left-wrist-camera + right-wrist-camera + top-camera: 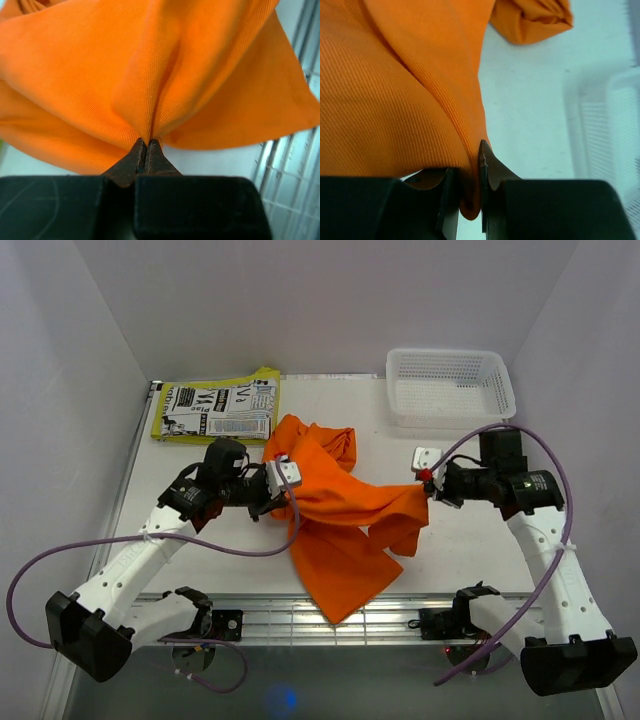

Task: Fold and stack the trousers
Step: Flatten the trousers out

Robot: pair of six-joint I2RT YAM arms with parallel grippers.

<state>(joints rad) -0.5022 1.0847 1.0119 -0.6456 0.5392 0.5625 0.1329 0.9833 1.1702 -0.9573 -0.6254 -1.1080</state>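
Top external view: bright orange soft cloth trousers [340, 520], bunched and not yet folded, sit on the white table [470, 530] on the near side of the white plastic mesh basket [450, 353] and to its left. One end reaches the table's near edge. The left gripper [283, 480], on the side of the trousers farthest from the basket, has its jaws pinched fully together on a gather of cloth. The right gripper [425, 480], just on the near side of the basket, holds a thin fold between jaws set narrowly apart. Yellow-edged black-and-white printed paper [215, 408] lies well left of the basket, along the same far edge.

Judged step: spreading the garment before the first fold. Good practice is to draw both grips apart evenly until the cloth between them is taut, keep the two holds level, and lay the trousers flat short of the basket, without dragging the trailing end.
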